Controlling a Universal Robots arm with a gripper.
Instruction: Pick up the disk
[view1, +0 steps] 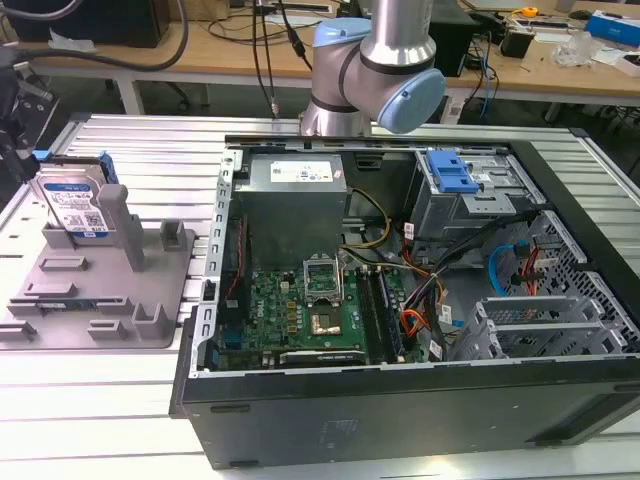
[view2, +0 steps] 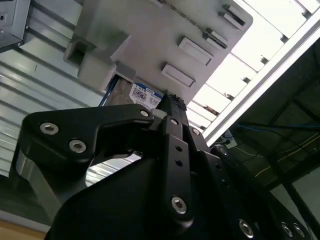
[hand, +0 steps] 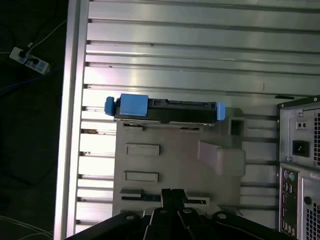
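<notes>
The tool (hand: 172, 192), clenched on nothing, hangs short of the disk (hand: 165, 110), upright on edge in the grey fixture (hand: 175, 161) ahead; a clean grasp likely calls for spreading wide and straddling its flat faces squarely.
</notes>
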